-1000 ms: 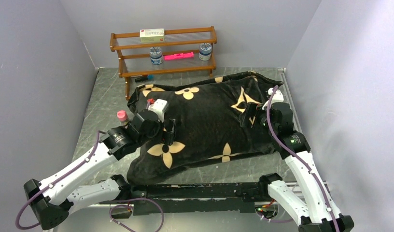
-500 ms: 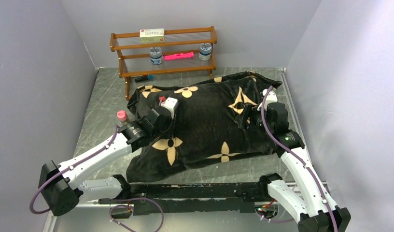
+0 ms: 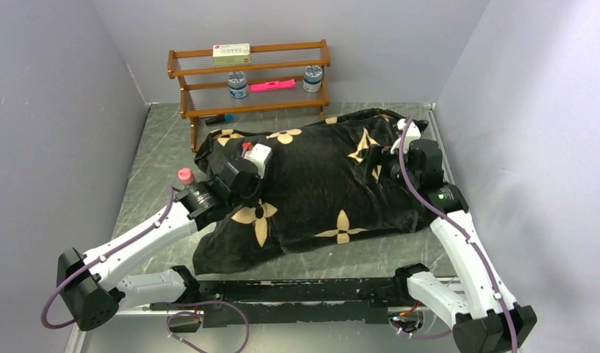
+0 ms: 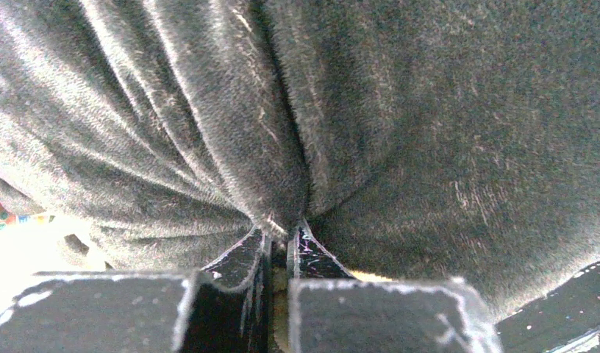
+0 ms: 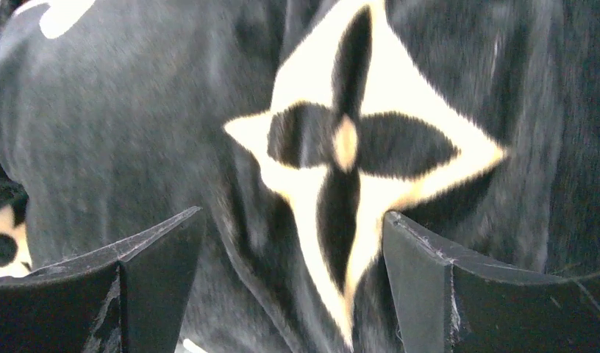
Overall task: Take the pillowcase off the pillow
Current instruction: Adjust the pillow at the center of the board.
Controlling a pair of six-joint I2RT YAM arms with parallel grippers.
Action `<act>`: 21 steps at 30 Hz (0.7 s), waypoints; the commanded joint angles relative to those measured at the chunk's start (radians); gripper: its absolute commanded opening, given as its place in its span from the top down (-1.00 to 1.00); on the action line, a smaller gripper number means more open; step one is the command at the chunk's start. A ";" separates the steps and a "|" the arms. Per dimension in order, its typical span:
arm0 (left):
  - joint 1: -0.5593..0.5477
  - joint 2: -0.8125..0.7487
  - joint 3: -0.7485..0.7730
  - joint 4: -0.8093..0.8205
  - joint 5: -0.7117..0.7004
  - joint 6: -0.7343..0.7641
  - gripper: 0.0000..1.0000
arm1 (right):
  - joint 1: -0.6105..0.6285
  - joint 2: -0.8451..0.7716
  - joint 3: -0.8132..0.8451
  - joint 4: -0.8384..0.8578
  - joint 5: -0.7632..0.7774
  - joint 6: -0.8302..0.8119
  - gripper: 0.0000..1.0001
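The black plush pillowcase (image 3: 319,184) with tan flower motifs lies across the table, stuffed full; the pillow inside it is hidden. My left gripper (image 3: 254,175) rests on its left part and is shut on a pinched-up fold of the black fabric (image 4: 279,220), with creases fanning out from the fingertips. My right gripper (image 3: 383,165) sits at the pillowcase's right end. It stands open (image 5: 291,220), its two fingers wide apart against the fabric, with a tan star motif (image 5: 348,147) between and above them.
A wooden shelf (image 3: 249,77) at the back holds a box, two jars and a pink item. A small pink-capped bottle (image 3: 185,176) stands just left of the pillowcase. Grey walls close in left and right, and a metal rail (image 3: 438,147) runs along the right edge.
My left arm reached farther onto the pillowcase and its gripper closed on a fold of fabric. My right gripper shifted toward the back right corner, and the cloth there bunched up.
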 commanded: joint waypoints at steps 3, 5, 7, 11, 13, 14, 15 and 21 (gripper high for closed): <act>-0.003 -0.102 -0.080 0.068 0.018 -0.055 0.90 | 0.007 0.133 0.173 0.043 -0.006 -0.038 -0.92; -0.002 -0.128 -0.107 0.087 0.029 -0.070 0.90 | 0.007 0.176 0.216 0.023 0.019 -0.053 -0.96; -0.003 -0.137 -0.125 0.105 0.038 -0.076 0.90 | 0.007 0.209 0.241 0.014 0.036 -0.058 -0.99; -0.002 -0.126 -0.123 0.112 0.039 -0.066 0.90 | 0.007 0.277 0.241 0.000 0.059 -0.071 -0.99; -0.003 -0.120 -0.118 0.109 0.028 -0.061 0.90 | 0.007 0.308 0.215 0.002 0.038 -0.069 -0.99; -0.003 -0.123 -0.118 0.110 0.020 -0.060 0.90 | 0.008 0.313 0.190 0.022 0.011 -0.059 -0.99; -0.003 -0.127 -0.118 0.113 0.012 -0.060 0.90 | 0.010 0.313 0.159 0.052 -0.028 -0.042 -0.99; -0.002 -0.147 -0.081 0.120 -0.032 -0.043 0.90 | 0.048 0.338 0.069 0.099 -0.093 -0.025 -0.33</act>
